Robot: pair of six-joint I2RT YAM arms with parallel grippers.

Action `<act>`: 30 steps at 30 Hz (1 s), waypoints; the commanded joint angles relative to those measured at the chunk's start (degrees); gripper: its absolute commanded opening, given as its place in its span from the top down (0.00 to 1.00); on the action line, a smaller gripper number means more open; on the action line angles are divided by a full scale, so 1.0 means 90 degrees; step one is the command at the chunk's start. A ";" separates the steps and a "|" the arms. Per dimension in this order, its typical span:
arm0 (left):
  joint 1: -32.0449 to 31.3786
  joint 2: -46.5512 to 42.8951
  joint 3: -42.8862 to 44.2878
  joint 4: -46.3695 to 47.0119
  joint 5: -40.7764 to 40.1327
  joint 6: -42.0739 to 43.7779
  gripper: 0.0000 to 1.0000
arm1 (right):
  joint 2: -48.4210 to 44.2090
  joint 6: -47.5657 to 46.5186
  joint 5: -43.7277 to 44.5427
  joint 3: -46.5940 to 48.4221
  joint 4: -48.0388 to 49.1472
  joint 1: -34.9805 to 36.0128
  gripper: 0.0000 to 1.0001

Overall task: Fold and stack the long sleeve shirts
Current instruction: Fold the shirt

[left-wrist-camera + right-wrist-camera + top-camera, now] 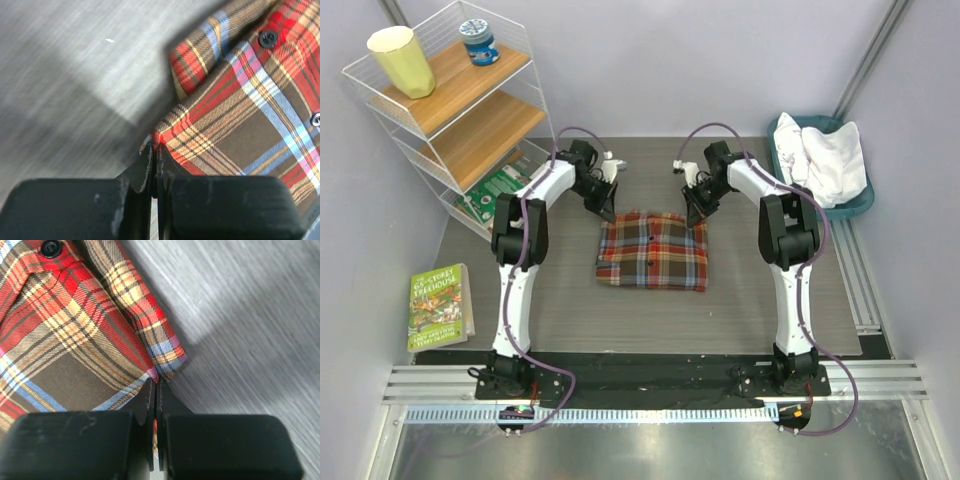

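The plaid flannel shirt [653, 250] lies folded in a rectangle at the middle of the table. My left gripper [607, 211] is shut on its far left corner, where the red plaid cloth [235, 120] is pinched between the jaws. At the far right corner my right gripper [696, 218] is shut on the plaid edge [75, 340], with cloth showing between its jaws. The white shirt [830, 160] is crumpled in the teal basket [783, 150] at the back right.
A wire shelf [470, 110] with a yellow cup [403, 60] and a blue jar [479, 42] stands at the back left. A book [440, 305] leans at the left, on the table. A metal rail [865, 290] runs along the right edge.
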 commanded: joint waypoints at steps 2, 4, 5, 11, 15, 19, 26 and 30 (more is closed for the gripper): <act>0.0078 0.0116 0.0190 -0.0150 -0.1173 -0.0287 1.00 | 0.0255 -0.0034 0.1058 -0.0046 0.0394 -0.0015 0.99; 0.0078 0.0009 0.0054 -0.0316 -0.1154 -0.0200 1.00 | 0.0138 -0.0083 0.1029 -0.0211 0.0403 0.0004 0.99; 0.0069 -0.0233 -0.0121 -0.0307 -0.1067 -0.0200 1.00 | 0.0050 -0.0102 0.1009 -0.0319 0.0433 0.0024 0.99; -0.0078 -0.1523 -0.2103 -0.0093 -0.0871 -0.0063 1.00 | -0.0906 -0.0405 0.1019 -0.1607 0.0716 0.0453 0.99; -0.0078 -0.2537 -0.3012 0.0220 -0.0754 -0.0141 1.00 | -0.1492 -0.0337 0.0902 -0.2048 0.0716 0.0552 0.99; -0.0078 -0.3046 -0.3111 0.0104 -0.0229 -0.0112 1.00 | -0.2059 -0.0337 0.0804 -0.1990 0.0395 0.0522 0.99; -0.0078 -0.2885 -0.2752 0.0259 -0.0460 -0.0190 1.00 | -0.2276 -0.0454 0.0823 -0.1707 0.0052 0.0249 0.99; -0.0019 -0.2161 -0.2302 0.0425 -0.0782 -0.0228 0.97 | -0.1467 -0.0240 0.0784 -0.1346 0.0071 0.0239 0.99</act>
